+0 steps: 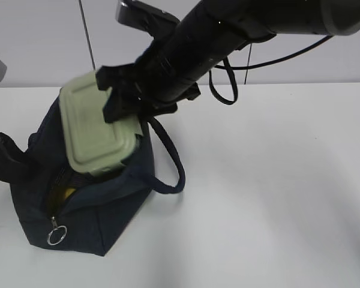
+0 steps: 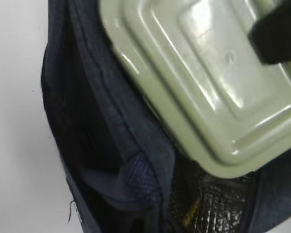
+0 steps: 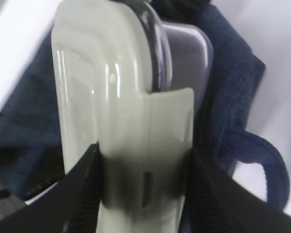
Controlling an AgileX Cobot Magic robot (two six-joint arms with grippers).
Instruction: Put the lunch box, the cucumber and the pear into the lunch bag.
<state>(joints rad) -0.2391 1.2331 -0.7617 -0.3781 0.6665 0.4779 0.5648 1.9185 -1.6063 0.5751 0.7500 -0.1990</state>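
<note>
while the right jaws clamp the lunch box (image 1: 99, 129) across its clip, it tilts half inside the lunch bag (image 1: 102, 210).

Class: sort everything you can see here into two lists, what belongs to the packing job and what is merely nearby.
Job:
- sage-green ridged-lid lunch box, gripped by right gripper
- navy fabric lunch bag
- yellow pear, glimpsed inside the bag

Merely nearby:
- white table
- black cable

Cucumber: not visible.

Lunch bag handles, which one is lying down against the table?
The near handle, drooping beside the lunch bag onto the table.
</note>
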